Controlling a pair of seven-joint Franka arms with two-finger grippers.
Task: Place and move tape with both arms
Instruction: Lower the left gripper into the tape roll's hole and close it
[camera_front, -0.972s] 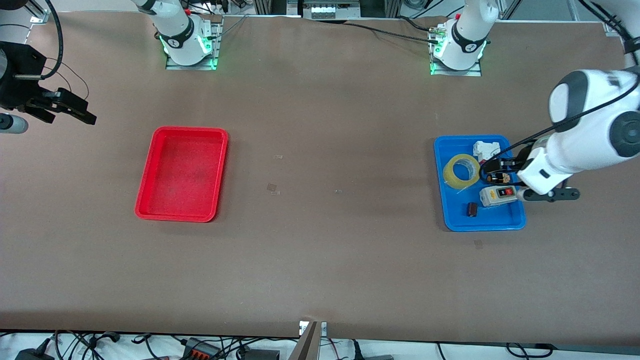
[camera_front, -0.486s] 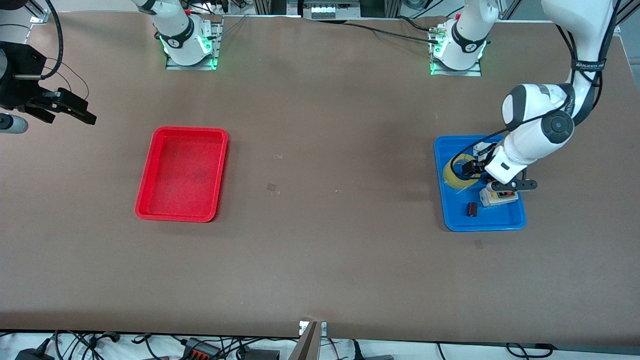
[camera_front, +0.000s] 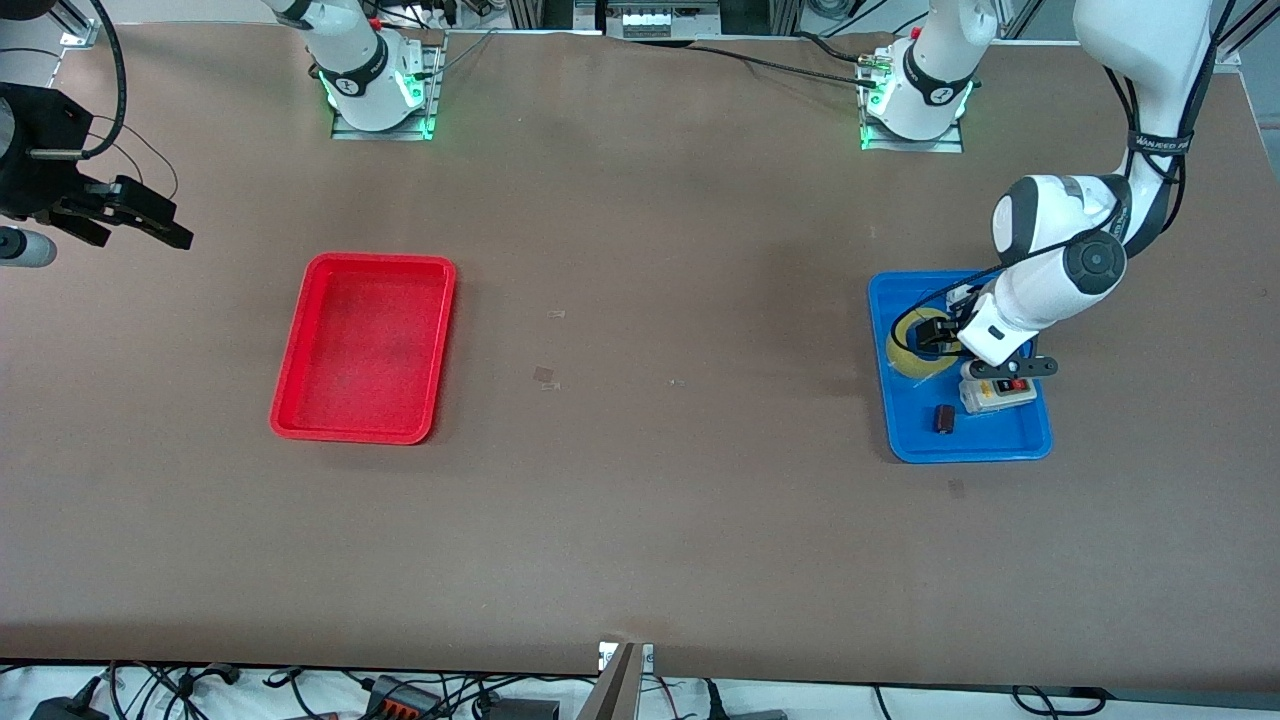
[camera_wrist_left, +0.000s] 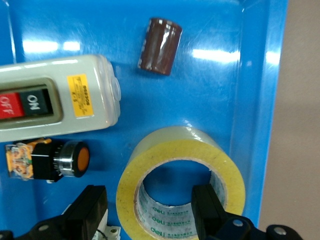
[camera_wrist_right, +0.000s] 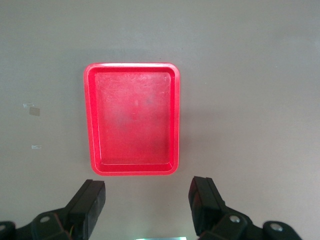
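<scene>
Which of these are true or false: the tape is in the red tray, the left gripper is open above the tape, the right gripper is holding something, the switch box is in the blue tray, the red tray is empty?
1. The tape is in the red tray. False: it lies in the blue tray.
2. The left gripper is open, both fingers still above the tape. True.
3. The right gripper holds something. False: it is open, empty, up over the table near the red tray.
4. The switch box is in the blue tray. True.
5. The red tray is empty. True.
</scene>
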